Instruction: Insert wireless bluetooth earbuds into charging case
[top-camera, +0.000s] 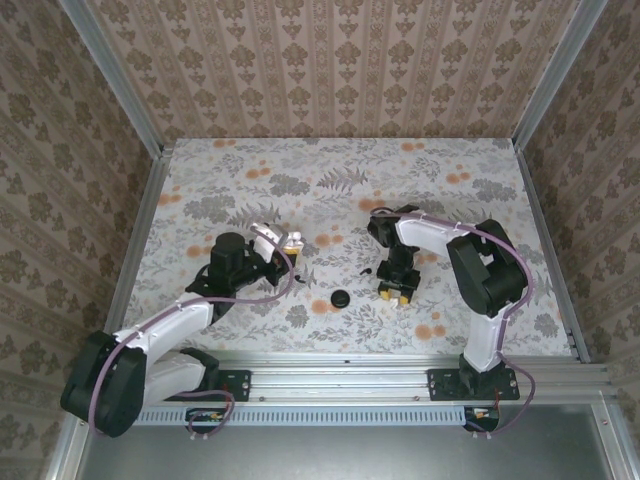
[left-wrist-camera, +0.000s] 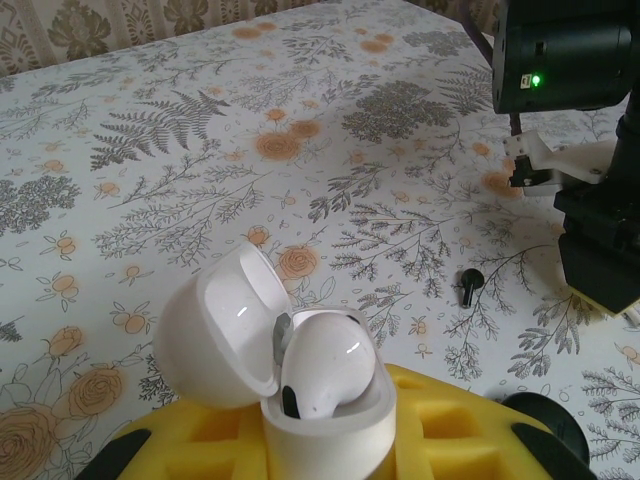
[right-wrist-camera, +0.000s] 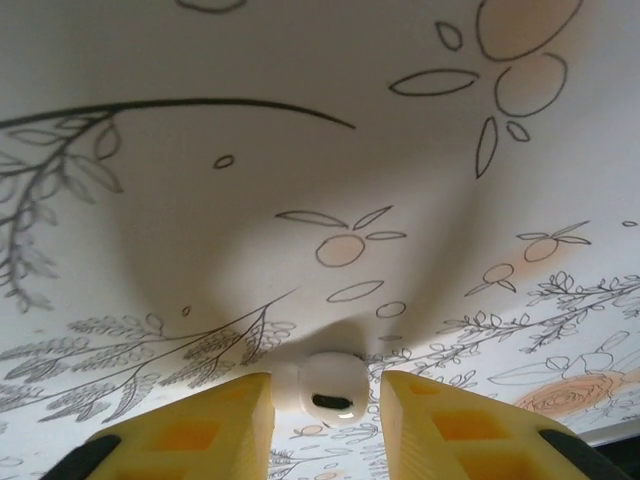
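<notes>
- Cloth (top-camera: 460, 210) with a flower print covers the table and gives a soft bed for small parts.
- Left gripper (top-camera: 283, 242) is pinching the case (left-wrist-camera: 335, 435) between its yellow pads, low on the body. I think this is so that the mouth faces up and stays free.
- Right gripper (right-wrist-camera: 325, 420) points down at the cloth, and its jaws stand narrowly around the second earbud. Whether they already press it, I cannot tell.
- Lid (left-wrist-camera: 215, 335) of the case is tipped back to the left, so the way in is free.
- Black disc (top-camera: 340, 298) lies on the cloth between the two arms, untouched.
- First earbud (left-wrist-camera: 325, 365) sits in the case, tilted and, it seems, not fully down.
- Second earbud (right-wrist-camera: 325, 390) lies on the cloth between the yellow fingers, well apart from the case.
- Small black piece (left-wrist-camera: 470, 285) lies alone, near the right gripper.
</notes>
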